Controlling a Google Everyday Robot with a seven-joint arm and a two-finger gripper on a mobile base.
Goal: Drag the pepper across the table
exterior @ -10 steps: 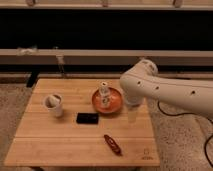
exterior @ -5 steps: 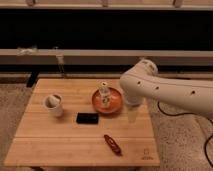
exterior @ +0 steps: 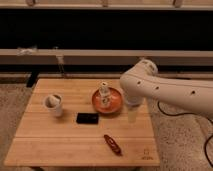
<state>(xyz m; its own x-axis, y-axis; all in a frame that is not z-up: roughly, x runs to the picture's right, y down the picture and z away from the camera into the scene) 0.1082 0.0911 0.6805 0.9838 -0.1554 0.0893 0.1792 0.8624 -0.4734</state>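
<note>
The pepper (exterior: 112, 144) is a small slim dark-red chili lying at an angle near the front edge of the light wooden table (exterior: 60, 140), right of the middle. My gripper (exterior: 132, 117) hangs at the end of the white arm (exterior: 165, 92), which reaches in from the right. It is over the table's right part, just right of the orange plate (exterior: 116, 106) and behind the pepper, apart from it.
A small white bottle (exterior: 104, 93) stands on the orange plate. A flat black rectangle (exterior: 87, 118) lies mid-table. A white cup (exterior: 54, 104) stands at the left. A dark logo mark (exterior: 146, 153) is at the front right corner. A rail runs behind the table.
</note>
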